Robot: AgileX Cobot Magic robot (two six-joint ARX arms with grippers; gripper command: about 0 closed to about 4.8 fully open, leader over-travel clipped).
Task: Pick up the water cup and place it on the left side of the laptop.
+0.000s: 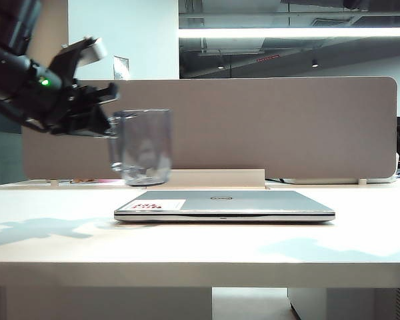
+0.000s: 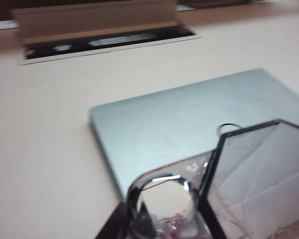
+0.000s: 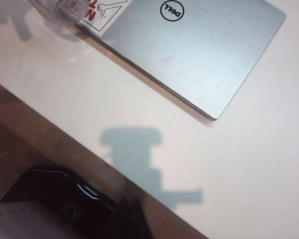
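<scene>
Cup airborne over the laptop's left end.
We see worktop (image 1: 53,233), closed laptop (image 1: 253,202), then water cup (image 1: 141,147) clear above its sticker corner, handle clamped in left tool (image 1: 101,120); right tool (image 3: 127,219) closed, empty, well apart.

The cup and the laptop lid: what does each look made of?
The cup, held above the table by the left gripper, looks like clear smoky-grey plastic, possibly glass: the partition shows through its faceted walls. The laptop lid looks like matte silver-grey metal or metal-finished plastic, with a soft even sheen and faint scuffs in the right wrist view. The right gripper is out of frame.
</scene>
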